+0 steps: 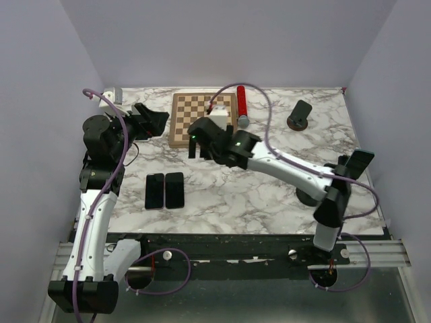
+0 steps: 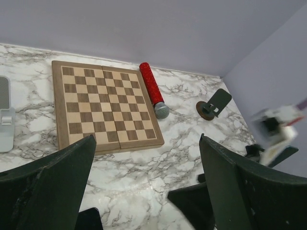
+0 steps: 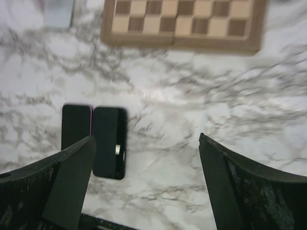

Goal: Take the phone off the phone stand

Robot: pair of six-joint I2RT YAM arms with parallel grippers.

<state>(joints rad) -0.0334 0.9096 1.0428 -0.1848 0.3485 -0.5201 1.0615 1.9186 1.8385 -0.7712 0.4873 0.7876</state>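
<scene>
Phones (image 1: pixel 165 190) flat on table (image 1: pixel 269 195); right-wrist view blurred; left tool (image 2: pixel 146 184), right tool (image 3: pixel 146 184) apart.

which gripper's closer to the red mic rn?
Right. The right gripper is at the chessboard's near edge, with the mic beyond it to the right. The left gripper is off the board's left edge, with the whole board between it and the mic.

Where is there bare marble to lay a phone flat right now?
Widest bare marble: near centre, between the two flat phones and the right arm's base. A smaller strip lies between the chessboard and those phones, under the right gripper. Back left is crowded: left gripper, silver stand, chessboard edge.
</scene>
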